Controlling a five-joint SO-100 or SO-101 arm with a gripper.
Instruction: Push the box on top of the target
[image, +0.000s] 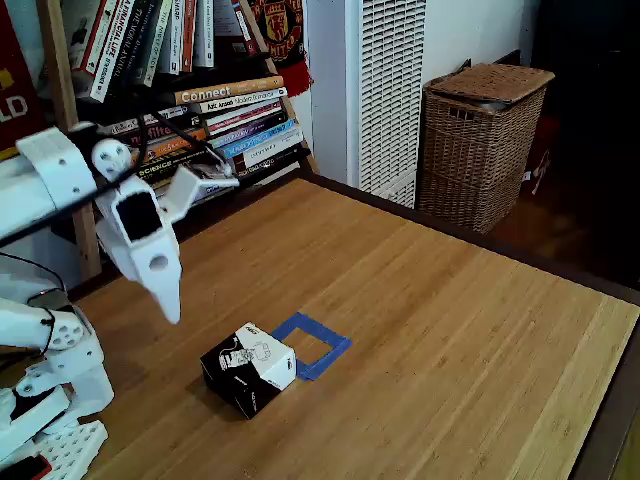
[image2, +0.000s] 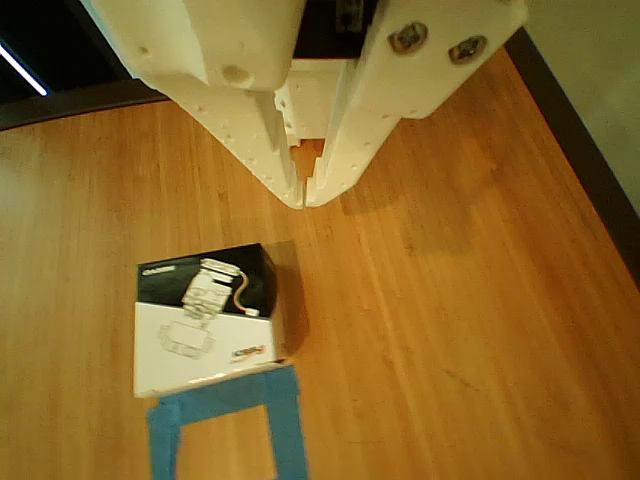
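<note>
Your gripper (image: 172, 312) hangs at the left of the fixed view, pointing down above the table (image: 450, 330) with nothing in it; in the other view its two white fingers (image2: 250, 150) come down from the top edge and meet at the tips, so it is clenched on empty air (image2: 304, 198). You can see the box (image: 248, 368) sitting low and left of centre in the fixed view, below and to the right of the fingertips and apart from them. In the other view the box (image2: 205, 320) lies in the lower left, black half toward the top of the frame, white half below. Its lower edge overlaps the upper edge of the blue tape square (image2: 225, 425) at the bottom of the frame, while bare wood shows inside the outline. In the fixed view the tape square (image: 315, 345) lies just right of the box, touching it. Behind the table you have a bookshelf (image: 200, 90) in the upper left and a wicker basket (image: 480, 140) in the upper right.
</note>
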